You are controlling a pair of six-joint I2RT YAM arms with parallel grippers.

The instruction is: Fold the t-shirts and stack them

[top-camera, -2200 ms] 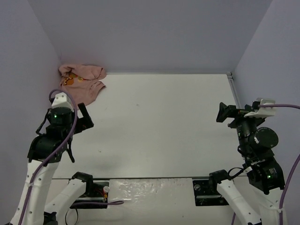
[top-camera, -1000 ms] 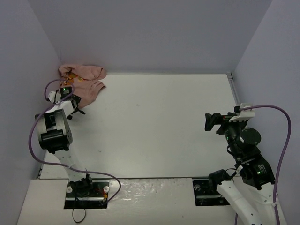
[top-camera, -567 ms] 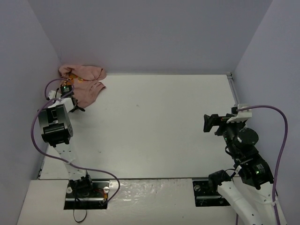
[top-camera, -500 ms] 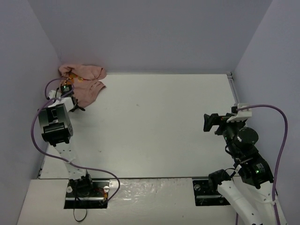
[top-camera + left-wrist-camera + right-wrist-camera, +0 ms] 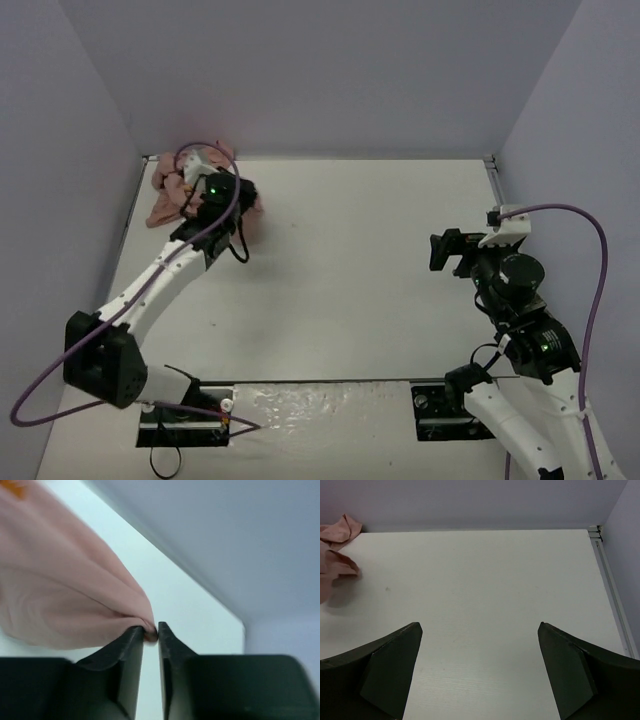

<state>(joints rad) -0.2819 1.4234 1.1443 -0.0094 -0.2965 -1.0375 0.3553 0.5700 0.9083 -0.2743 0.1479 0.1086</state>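
crumpled pink t-shirt (image 5: 163,196) bunched up in the far left corner of the white surface (image 5: 360,270), left hand (image 5: 151,631) pinching a fold of it, right hand (image 5: 480,627) spread wide open, way over on the right side

Worktop (image 5: 350,280) middle: left bare from the near edge to the back wall (image 5: 330,70); free passage is offered.
Far-left corner: blocked by the bunched t-shirt (image 5: 165,200), a fold of it pinched between the left fingers (image 5: 127,655).
Left side: crossed diagonally by the left arm (image 5: 150,285).
Right side: occupied by the right fingers (image 5: 390,665), spread wide above the worktop.
Right edge: bounded by a rail (image 5: 497,195) and the side wall (image 5: 590,120).
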